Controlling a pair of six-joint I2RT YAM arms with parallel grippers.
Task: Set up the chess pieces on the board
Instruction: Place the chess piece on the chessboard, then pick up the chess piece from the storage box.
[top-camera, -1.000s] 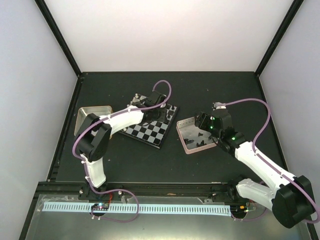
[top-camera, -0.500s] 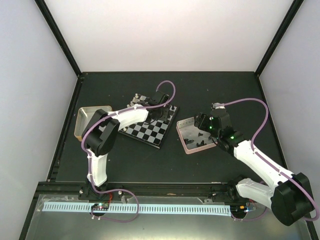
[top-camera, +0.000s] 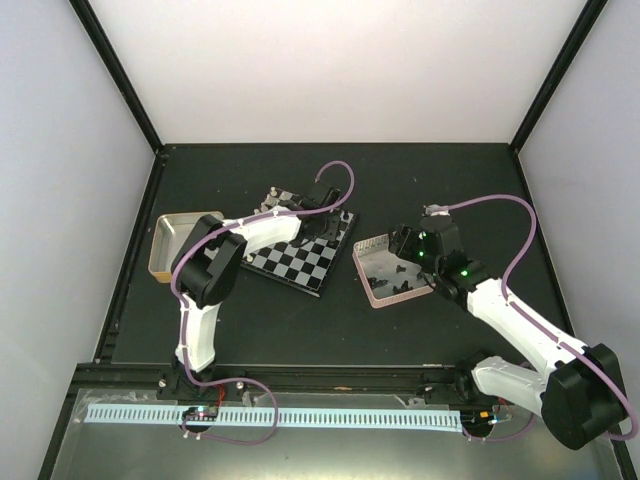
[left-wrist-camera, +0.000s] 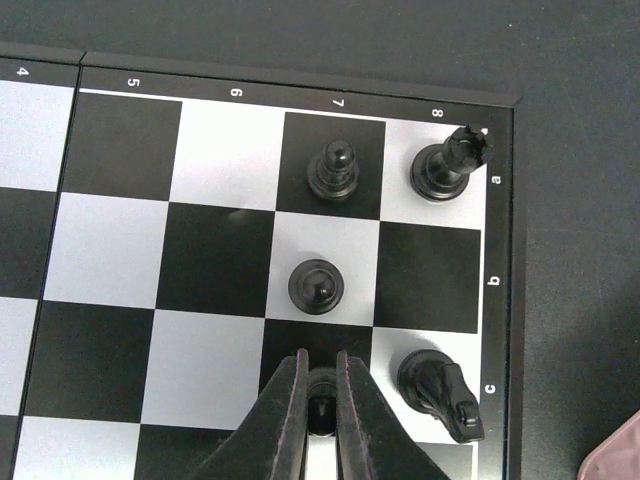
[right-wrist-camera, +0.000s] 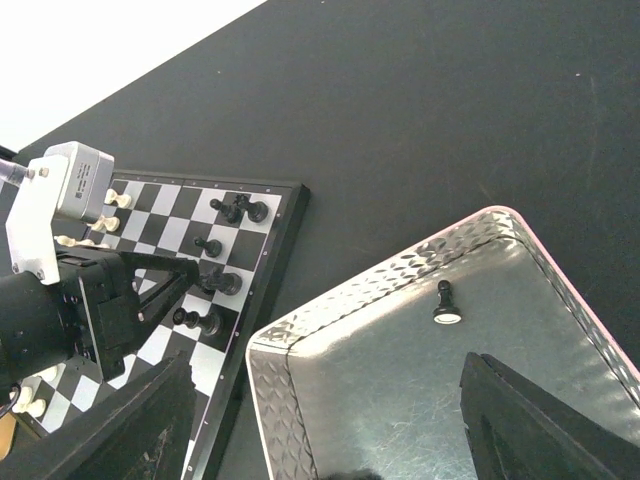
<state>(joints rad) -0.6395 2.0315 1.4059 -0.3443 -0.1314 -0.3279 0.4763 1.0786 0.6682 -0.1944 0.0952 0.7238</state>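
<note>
Left end effector (left-wrist-camera: 320, 398) sits low over the board (left-wrist-camera: 120, 250), its two fingers pinched tight on a black pawn (left-wrist-camera: 320, 408) that stands in row c, column 7. Just right of it, on the c8 square, a black knight (left-wrist-camera: 441, 391) stands. One row up is another pawn (left-wrist-camera: 316, 285), and beyond that a third pawn (left-wrist-camera: 333, 170) beside a black rook (left-wrist-camera: 452, 163) in the corner square.

The right end effector (right-wrist-camera: 325, 400) hovers over the pinkish-rimmed tin (right-wrist-camera: 290, 340) with its fingers spread wide and nothing between them. Several black pieces are on the tin's floor. The tin lies just right of the board on the dark surface (top-camera: 430, 180), and a gold-rimmed tin (top-camera: 162, 240) lies to the board's left. White pieces (right-wrist-camera: 112, 198) line the board's far edge.
</note>
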